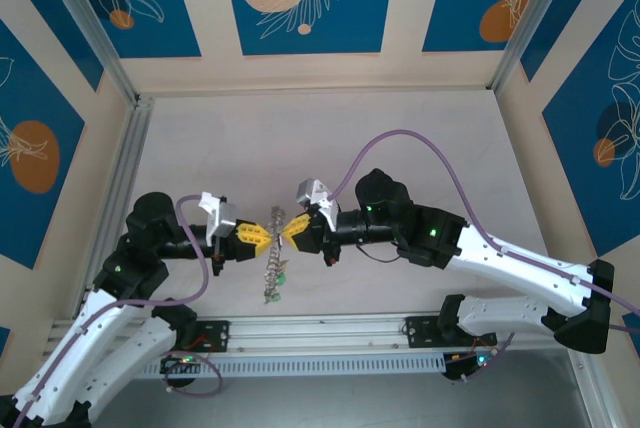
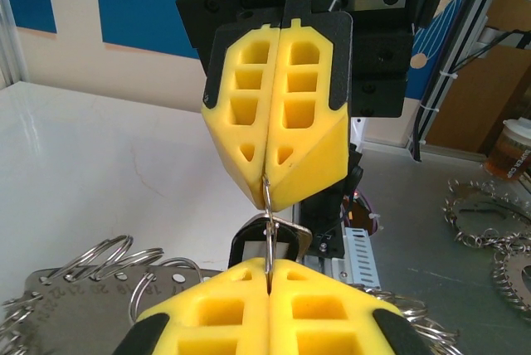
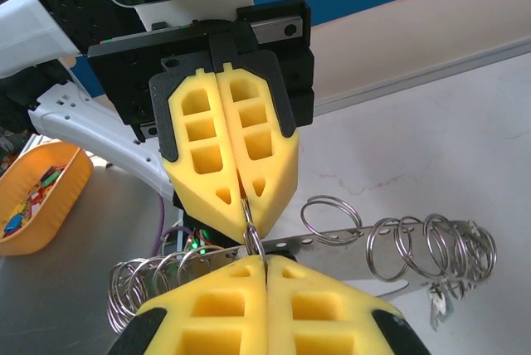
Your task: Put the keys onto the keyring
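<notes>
Both grippers meet tip to tip above the near middle of the table. A thin grey wire of the keyring point(image 2: 268, 222) point(image 3: 248, 216) runs between their tips. My left gripper point(image 1: 262, 233) point(image 2: 268, 265) is shut on it from one side, and my right gripper point(image 1: 290, 230) point(image 3: 265, 260) is shut on it from the other. The keys point(image 2: 242, 243), a silver key with a dark-framed tag, hang at the wire just behind the left fingertips. Whether they are threaded on it I cannot tell. A perforated metal strip point(image 1: 271, 270) point(image 3: 390, 243) carrying several split rings dangles below.
An aluminium rail point(image 1: 320, 333) borders the table's near edge by the arm bases. Loose piles of rings point(image 2: 485, 214) and a cup point(image 2: 514, 149) lie on the grey bench beyond it. An orange bowl point(image 3: 37, 197) stands off the table's other side.
</notes>
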Controlling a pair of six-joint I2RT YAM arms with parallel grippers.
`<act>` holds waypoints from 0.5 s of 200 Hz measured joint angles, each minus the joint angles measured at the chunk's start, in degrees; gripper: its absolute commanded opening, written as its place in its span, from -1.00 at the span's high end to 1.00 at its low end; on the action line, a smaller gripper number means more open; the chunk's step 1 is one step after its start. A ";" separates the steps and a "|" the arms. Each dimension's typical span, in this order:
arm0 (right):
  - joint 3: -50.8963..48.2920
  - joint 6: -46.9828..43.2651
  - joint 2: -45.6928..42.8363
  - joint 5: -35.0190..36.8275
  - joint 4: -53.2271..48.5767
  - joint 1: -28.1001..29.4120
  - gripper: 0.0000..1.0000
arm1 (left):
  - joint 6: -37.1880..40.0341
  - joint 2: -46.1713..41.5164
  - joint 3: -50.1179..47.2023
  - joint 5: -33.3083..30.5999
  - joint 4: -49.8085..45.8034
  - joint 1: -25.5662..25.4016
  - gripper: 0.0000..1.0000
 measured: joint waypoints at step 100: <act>0.00 -0.70 -0.17 -0.28 -0.44 0.11 1.00 | -0.02 0.20 0.00 0.00 0.20 -0.04 1.00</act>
